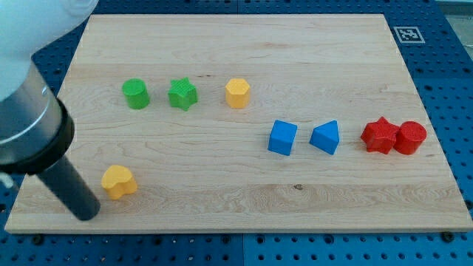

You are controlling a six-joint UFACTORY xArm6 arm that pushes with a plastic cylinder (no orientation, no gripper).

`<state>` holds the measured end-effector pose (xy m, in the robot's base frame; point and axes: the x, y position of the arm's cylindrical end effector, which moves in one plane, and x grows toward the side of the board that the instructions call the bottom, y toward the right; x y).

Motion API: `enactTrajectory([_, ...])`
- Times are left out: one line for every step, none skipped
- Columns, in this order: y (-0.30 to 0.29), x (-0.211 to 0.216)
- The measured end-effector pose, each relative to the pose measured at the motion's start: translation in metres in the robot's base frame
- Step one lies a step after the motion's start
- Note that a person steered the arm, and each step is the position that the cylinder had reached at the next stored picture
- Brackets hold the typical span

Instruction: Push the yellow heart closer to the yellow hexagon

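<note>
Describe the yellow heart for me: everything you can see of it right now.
The yellow heart is a small, matte, plastic-looking block lying flat on the wooden board near the view's bottom left. Its lobes face the view's right. Nothing touches it; my tip rests just to its lower left, apart from it.

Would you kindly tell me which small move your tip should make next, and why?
Probably slide my tip toward the view's upper right, against the yellow heart block. It sits left of the heart, while the yellow hexagon block lies up and right, so pushing now would miss.
</note>
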<state>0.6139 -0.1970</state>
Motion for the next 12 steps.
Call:
enactTrajectory([0.003, 0.004])
enactTrajectory([0.003, 0.004])
enactTrajectory([0.0, -0.015])
enactTrajectory([0.009, -0.035])
enactTrajectory([0.043, -0.047])
enactTrajectory([0.083, -0.052])
enactTrajectory([0.11, -0.072])
enactTrajectory([0.129, -0.088])
enactTrajectory([0.142, -0.094])
enactTrajectory([0.128, -0.094])
enactTrajectory([0.114, -0.101])
enactTrajectory([0.127, -0.109])
